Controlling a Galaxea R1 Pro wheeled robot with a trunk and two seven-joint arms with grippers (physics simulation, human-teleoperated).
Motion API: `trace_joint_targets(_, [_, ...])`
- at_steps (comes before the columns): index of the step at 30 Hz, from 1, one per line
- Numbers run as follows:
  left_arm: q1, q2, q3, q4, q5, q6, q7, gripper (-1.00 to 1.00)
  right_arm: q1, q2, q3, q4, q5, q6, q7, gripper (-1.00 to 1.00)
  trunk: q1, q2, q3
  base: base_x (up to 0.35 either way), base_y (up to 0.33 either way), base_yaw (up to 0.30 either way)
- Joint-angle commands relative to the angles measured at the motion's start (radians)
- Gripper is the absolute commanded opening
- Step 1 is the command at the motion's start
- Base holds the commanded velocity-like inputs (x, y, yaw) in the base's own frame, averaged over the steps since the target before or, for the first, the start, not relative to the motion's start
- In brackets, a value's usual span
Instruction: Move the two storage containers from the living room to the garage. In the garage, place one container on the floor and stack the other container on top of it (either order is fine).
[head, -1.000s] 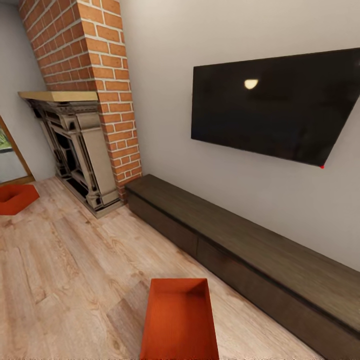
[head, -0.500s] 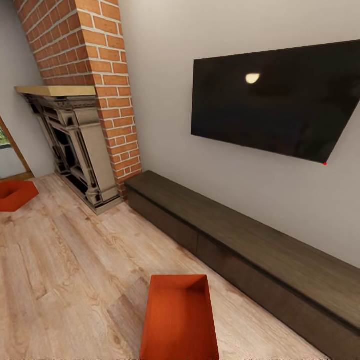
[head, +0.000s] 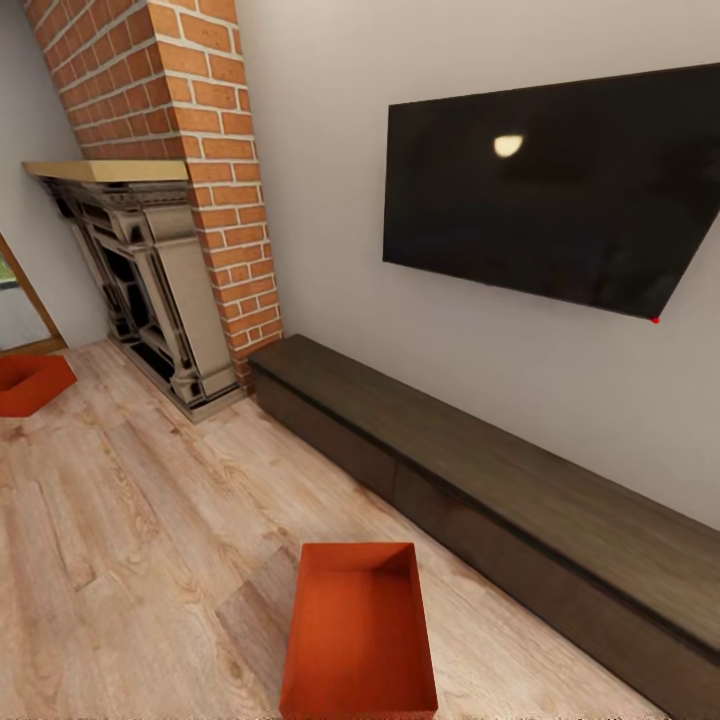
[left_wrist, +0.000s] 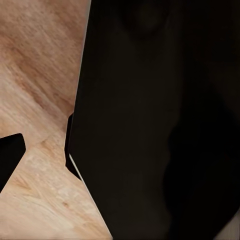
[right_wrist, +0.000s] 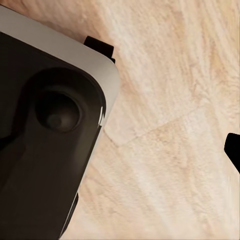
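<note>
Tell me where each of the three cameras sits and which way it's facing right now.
Head view: high on the robot, looking down at the near red-orange open-top plastic bin, a second alike bin, the long dark low bench, the brick fireplace and the black wall TV.
Left wrist view: aimed down past dark robot body at the light wood-plank floor.
Right wrist view: likewise, with a pale-edged dark robot part.
All three share that floor.

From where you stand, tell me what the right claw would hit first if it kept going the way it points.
Most likely the light wood-plank floor; nothing shows between the camera and the planks. Depth is unclear, and the robot's dark body sits beside that line.
</note>
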Motion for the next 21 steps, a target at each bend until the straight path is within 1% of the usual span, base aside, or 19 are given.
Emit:
trace_joint_targets(1, [0.0, 0.0, 0.0, -0.001, 0.005, -0.001, 0.0, 1.0, -0.001, 0.0, 0.008, 0.003, -0.009, -0.006, -0.001, 1.0, 0.0, 0.0, -0.002, 0.0, 0.0, 0.0])
trace_joint_targets(21, [0.0, 0.0, 0.0, -0.001, 0.005, -0.001, 0.0, 1.0, -0.001, 0.0, 0.008, 0.003, -0.009, -0.008, 0.0, 1.0, 0.0, 0.0, -0.034, 0.0, 0.0, 0.0])
